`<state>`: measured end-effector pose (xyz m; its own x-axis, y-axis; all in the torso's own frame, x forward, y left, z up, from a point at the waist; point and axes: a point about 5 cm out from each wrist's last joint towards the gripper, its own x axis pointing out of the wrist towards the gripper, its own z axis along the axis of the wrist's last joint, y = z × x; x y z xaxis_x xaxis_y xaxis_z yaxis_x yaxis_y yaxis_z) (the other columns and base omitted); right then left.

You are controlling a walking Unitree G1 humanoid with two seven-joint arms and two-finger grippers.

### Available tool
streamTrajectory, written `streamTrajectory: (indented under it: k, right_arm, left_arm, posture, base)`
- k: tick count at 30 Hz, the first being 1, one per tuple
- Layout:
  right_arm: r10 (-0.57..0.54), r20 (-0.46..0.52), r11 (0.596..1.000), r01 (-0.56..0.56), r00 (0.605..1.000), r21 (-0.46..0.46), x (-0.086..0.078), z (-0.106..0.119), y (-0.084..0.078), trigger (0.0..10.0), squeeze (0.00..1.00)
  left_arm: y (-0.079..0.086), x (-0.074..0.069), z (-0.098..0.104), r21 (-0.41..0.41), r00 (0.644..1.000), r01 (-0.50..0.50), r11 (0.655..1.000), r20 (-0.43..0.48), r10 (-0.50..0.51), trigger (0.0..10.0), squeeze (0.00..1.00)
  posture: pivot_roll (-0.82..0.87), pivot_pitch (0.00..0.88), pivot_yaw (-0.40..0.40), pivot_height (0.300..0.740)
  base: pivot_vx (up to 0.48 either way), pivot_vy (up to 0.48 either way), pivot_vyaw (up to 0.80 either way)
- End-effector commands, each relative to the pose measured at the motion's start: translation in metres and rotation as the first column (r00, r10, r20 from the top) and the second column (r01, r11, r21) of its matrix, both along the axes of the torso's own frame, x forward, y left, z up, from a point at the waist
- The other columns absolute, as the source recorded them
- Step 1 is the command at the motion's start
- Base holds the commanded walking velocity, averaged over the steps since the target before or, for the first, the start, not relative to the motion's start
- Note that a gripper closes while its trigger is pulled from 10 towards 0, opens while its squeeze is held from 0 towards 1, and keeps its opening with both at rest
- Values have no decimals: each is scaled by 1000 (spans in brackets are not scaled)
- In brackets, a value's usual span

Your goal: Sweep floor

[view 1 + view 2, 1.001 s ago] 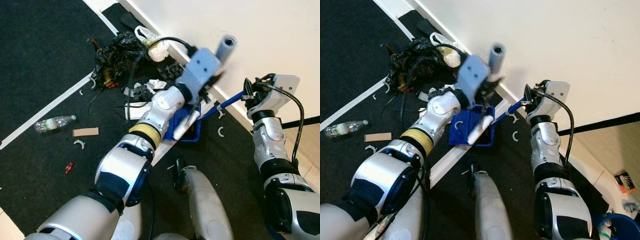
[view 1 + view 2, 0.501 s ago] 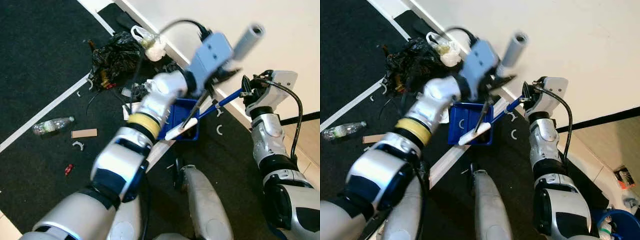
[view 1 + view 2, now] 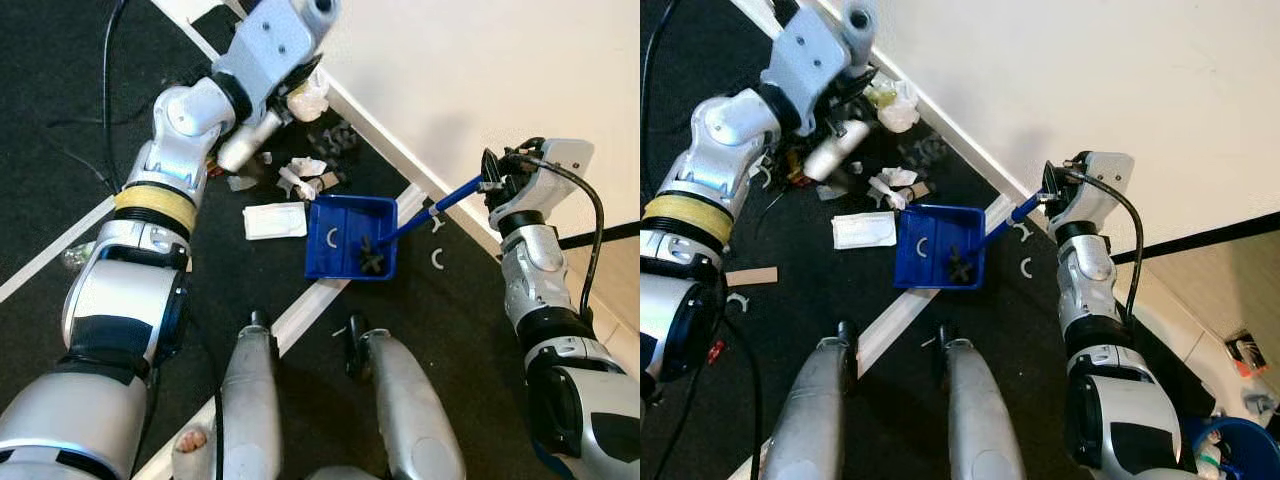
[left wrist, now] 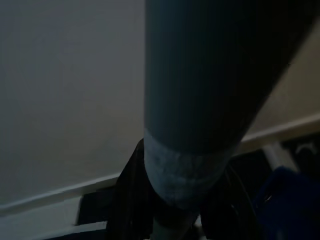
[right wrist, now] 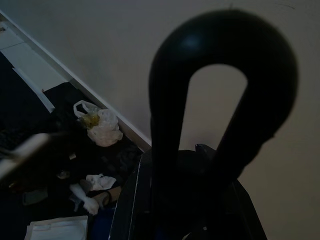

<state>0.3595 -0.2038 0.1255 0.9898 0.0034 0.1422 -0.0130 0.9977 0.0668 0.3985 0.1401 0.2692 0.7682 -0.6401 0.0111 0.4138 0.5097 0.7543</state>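
Note:
My left gripper is raised at the far left near the wall, shut on a brush with a grey handle. The brush's white lower end hangs over a litter pile. In the left wrist view the grey handle runs between the black fingers. A blue dustpan lies on the dark floor with a black scrap inside. Its blue stick leads up to my right gripper, shut on the black loop grip.
Litter lies by the white skirting: a flat white wrapper, crumpled paper, a plastic bag and white curved bits. A white strip crosses the black floor. My legs stand below. The wall is close ahead.
My left arm has swung the brush from above the dustpan away to the left, up to the litter by the wall. The dustpan and right arm have stayed nearly still.

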Motion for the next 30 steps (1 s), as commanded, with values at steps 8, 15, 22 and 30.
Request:
streamTrajectory:
  k: [8, 15, 22, 30]
  right_arm:
    - [4, -259, 1000, 1, 966, 16, -28, -62, 1, 10000, 0]
    - [-1, -257, 1000, 4, 966, 11, -34, -67, 0, 10000, 0]
    - [-3, -244, 1000, 4, 970, 6, -38, -70, 0, 10000, 0]
    - [-3, -248, 1000, 4, 969, 4, -40, -72, 0, 10000, 0]
  left_arm:
    - [-14, -7, -75, 197, 999, -39, 980, 12, 37, 10000, 0]
    - [-50, -15, -99, 104, 997, 39, 994, -65, -32, 10000, 0]
    - [-93, -21, -108, -162, 980, 18, 987, -194, -49, 10000, 0]
    - [-132, -28, -107, -436, 917, -5, 900, -360, -169, 10000, 0]
  posture:
    - [16, 487, -123, 740]
    - [2, 482, -106, 740]
    - [-4, 475, -94, 740]
    - [-4, 478, -91, 740]
  base:
    - [0, 0, 0]
    - [0, 0, 0]
    - [0, 0, 0]
    - [0, 0, 0]
